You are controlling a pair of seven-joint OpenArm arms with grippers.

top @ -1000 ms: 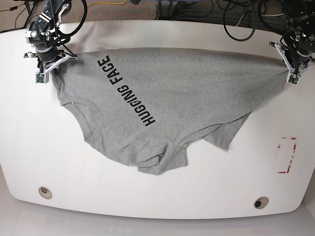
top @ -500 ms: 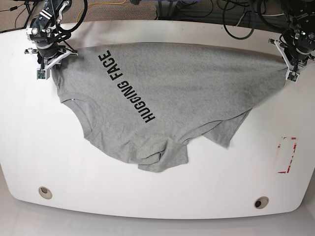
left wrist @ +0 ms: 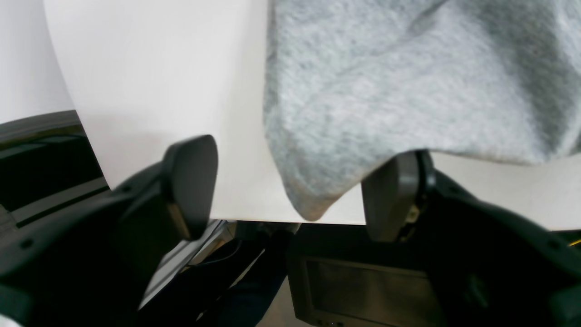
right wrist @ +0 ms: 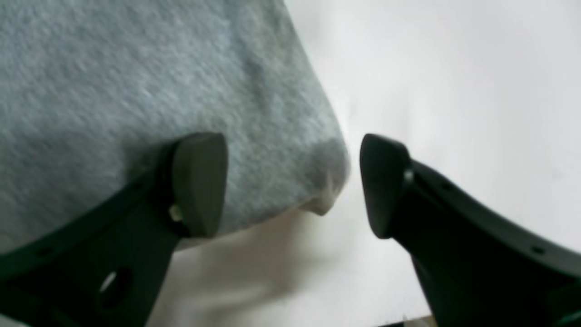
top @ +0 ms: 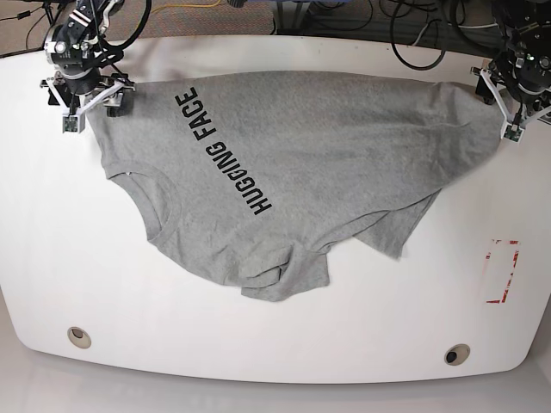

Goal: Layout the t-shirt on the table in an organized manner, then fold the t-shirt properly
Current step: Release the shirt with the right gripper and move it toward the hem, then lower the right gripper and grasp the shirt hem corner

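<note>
Base view, left side first: the right gripper [top: 84, 90] is seen at the far-left corner of the wide white smooth table [top: 275, 344], with its jaws parted; in the right wrist view a corner of the large heather-grey short-sleeved t-shirt [top: 284, 163] lies between the dark fingers [right wrist: 199, 181], apart from the right-hand one, while contact with the left-hand one cannot be told, so that corner is judged let go. The black block lettering [top: 222, 153] is face up, running diagonally across the cloth. A folded-under flap is seen at the near hem, and a second flap sticks out lower right, near but apart from the red-outlined rectangle mark [top: 502, 272]. On the right, the left gripper [top: 510, 90] sits at the far-right table edge; in the left wrist view its jaws are spread wide, the cloth corner [left wrist: 308, 200] draped between them and resting against the right-hand finger, not pinched. Compared with the earlier frames, the top edge of the shirt has hardly moved, and both claws, then clamped on the corners, are now released. The spreading step is judged nearly done; the near flaps remain to be smoothed before any folding.
</note>
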